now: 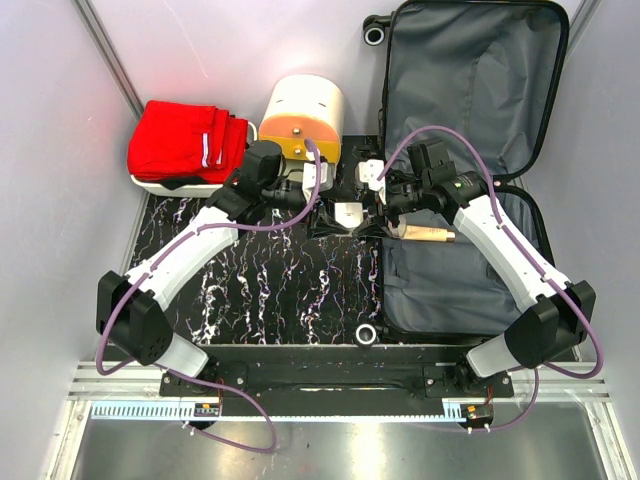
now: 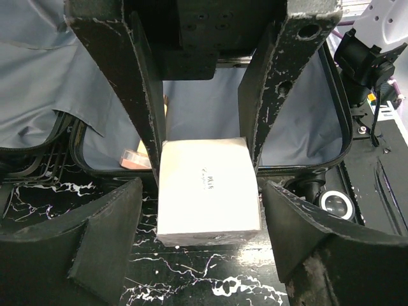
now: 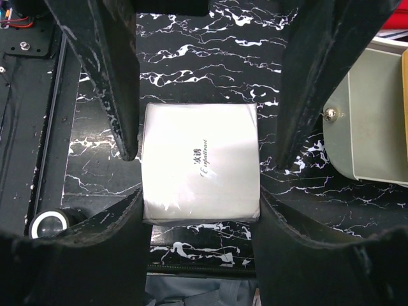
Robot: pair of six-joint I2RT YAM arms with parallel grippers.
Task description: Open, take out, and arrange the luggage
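Luggage [image 1: 440, 290] is lying open on the right side of the tabletop [image 1: 260, 280]. Lower half is flat with grey lining facing up, and the lid [image 1: 470, 80] is swung open toward the far side. A beige tube [image 1: 425, 233] is lying inside the lower half near its left edge. One wheel [image 1: 367, 334] is showing at the near left corner of the case.

Left arm [image 1: 190, 255] and right arm [image 1: 510, 250] are both reaching in to the middle, meeting just left of the case edge. A white packet [image 2: 207, 197], square with small dark print on its face, is sitting between both sets of jaws. Right jaws are clenching it, fingers [image 3: 121, 95] pressing on two opposite sides, with marble tabletop showing behind. Left jaws are straddling the same packet from the other side, fingers [image 2: 146, 115] open around it, not gripping. Can't tell if the packet is resting on the tabletop or hanging above it.

Far left, a red cloth [image 1: 185, 140] is lying folded on a white tray [image 1: 175, 185]. A cream-and-orange cylindrical box [image 1: 303, 115] is sitting just right of the tray, behind the left wrist.
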